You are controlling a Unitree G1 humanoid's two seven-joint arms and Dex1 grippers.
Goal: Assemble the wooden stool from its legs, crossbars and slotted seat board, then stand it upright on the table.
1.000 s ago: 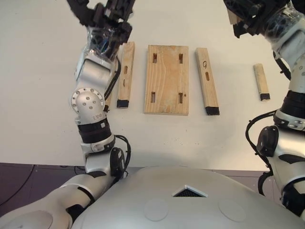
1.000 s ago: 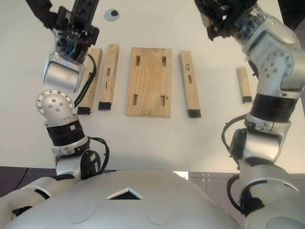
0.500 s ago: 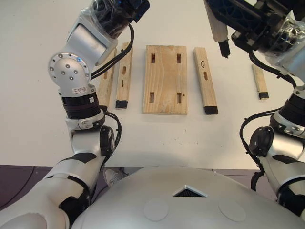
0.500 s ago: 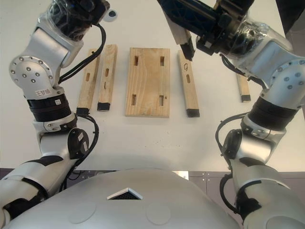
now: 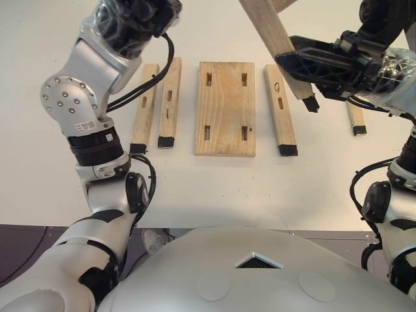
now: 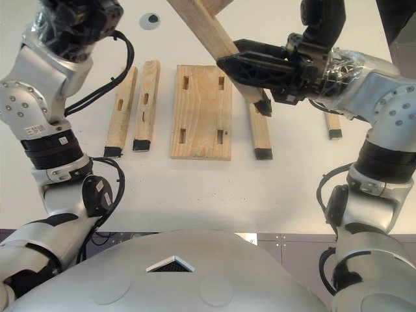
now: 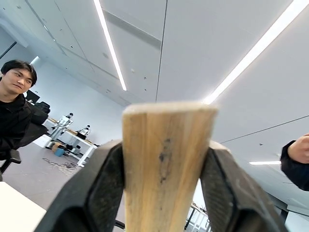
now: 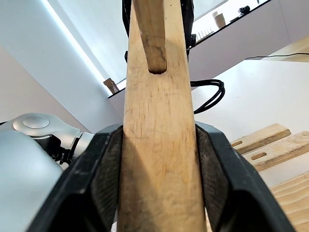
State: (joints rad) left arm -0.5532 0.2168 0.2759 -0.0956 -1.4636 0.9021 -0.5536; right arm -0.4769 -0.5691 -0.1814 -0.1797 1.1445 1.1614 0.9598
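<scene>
My right gripper (image 5: 296, 62) is shut on a wooden leg (image 5: 276, 39), held tilted in the air with its black-tipped end low over the table. In the right wrist view the fingers (image 8: 104, 179) clamp this leg (image 8: 159, 121), and a crossbar (image 8: 152, 29) sits in the leg's slot. My left gripper (image 7: 166, 164) is closing on that leg's far end, up high. The slotted seat board (image 5: 227, 108) lies flat mid-table. Two legs (image 5: 144, 107) (image 5: 169, 101) lie left of it, one leg (image 5: 281, 109) lies right of it.
A short crossbar (image 6: 333, 125) lies on the table at the far right, partly behind my right arm. A small grey round thing (image 6: 150, 21) rests at the far side of the table. The white table (image 5: 214, 182) has bare room along its near edge.
My right gripper has swung the leg up and toward the middle, tilting it over the table. My left arm has lifted higher, and the crossbar now meets the leg's slot.
</scene>
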